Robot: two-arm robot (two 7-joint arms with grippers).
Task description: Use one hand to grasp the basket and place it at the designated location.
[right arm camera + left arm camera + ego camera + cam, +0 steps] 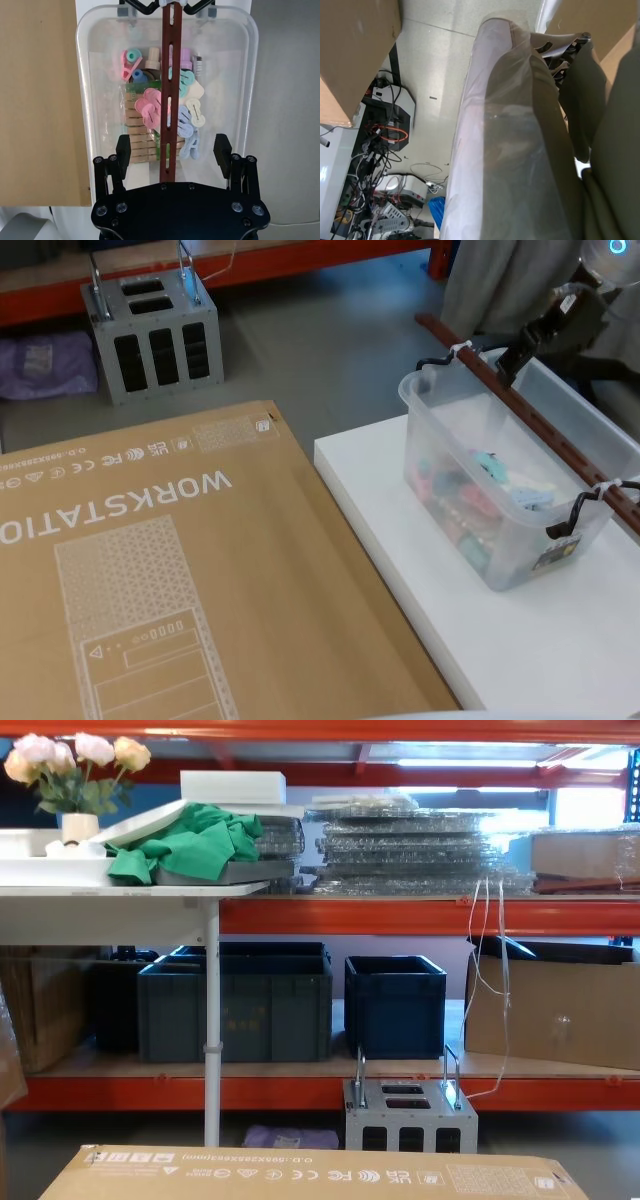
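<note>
Basket point(520, 490), holding pegs, was set on the white table point(560, 660), right of the carton point(150, 570). Right gripper point(172, 152) was held open astride the handle point(169, 90), apparently untouched. Step: pre-grasp. Next required: closing on it, lifting level.

Basket point(500, 540) on white table point(560, 660)

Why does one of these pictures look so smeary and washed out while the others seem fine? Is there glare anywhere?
In the left wrist view a translucent plastic sheet lies close over the lens, blurring that half. In the chest view, shelf lights glare off wrapped stacks. The right wrist view is evenly lit and sharp: the basket, its handle and the open right gripper read clearly.
</note>
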